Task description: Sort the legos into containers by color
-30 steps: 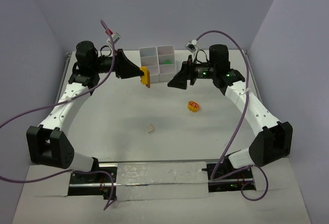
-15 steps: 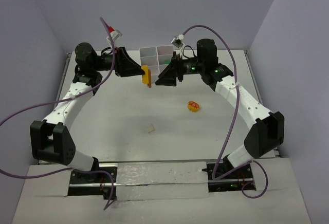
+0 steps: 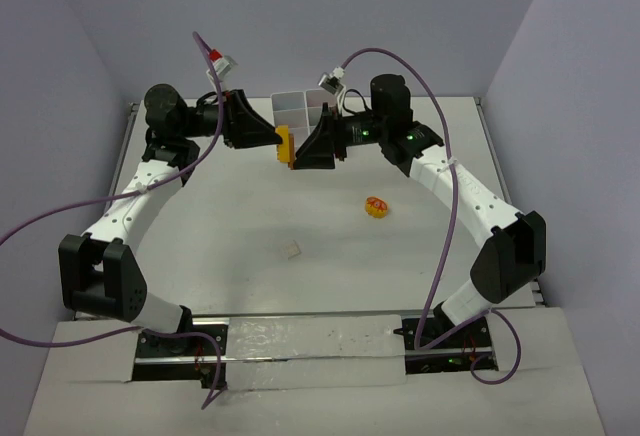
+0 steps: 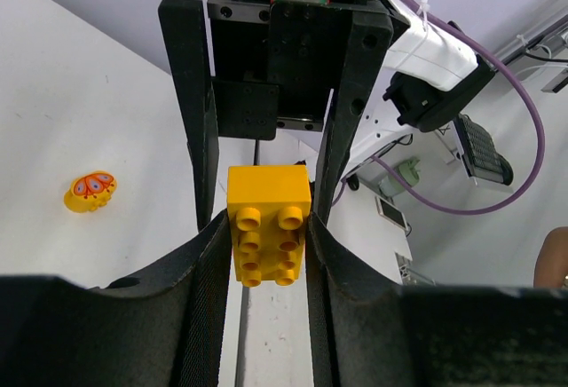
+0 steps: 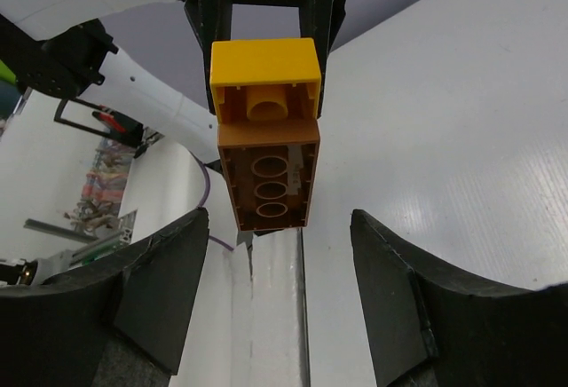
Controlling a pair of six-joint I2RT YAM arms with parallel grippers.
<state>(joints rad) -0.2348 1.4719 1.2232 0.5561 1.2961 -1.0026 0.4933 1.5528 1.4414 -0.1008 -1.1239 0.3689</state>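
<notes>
Noted right claw (image 3: 306, 150) swung in from upper right since a second back, jaws open but narrowing astride yellow-brown lego stack (image 5: 266, 130). Found stack gripped by left claw (image 4: 266, 232), upper centre, before tray (image 3: 300, 106). Judged pull-apart next.

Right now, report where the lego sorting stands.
Done: a green piece is in the tray, which is partly hidden. In hand: the left gripper clamps a yellow brick joined to a brown brick, with the right gripper open around the brown one, probably to split them. Left: those two, plus a round yellow piece and a small pale piece on the table.
</notes>
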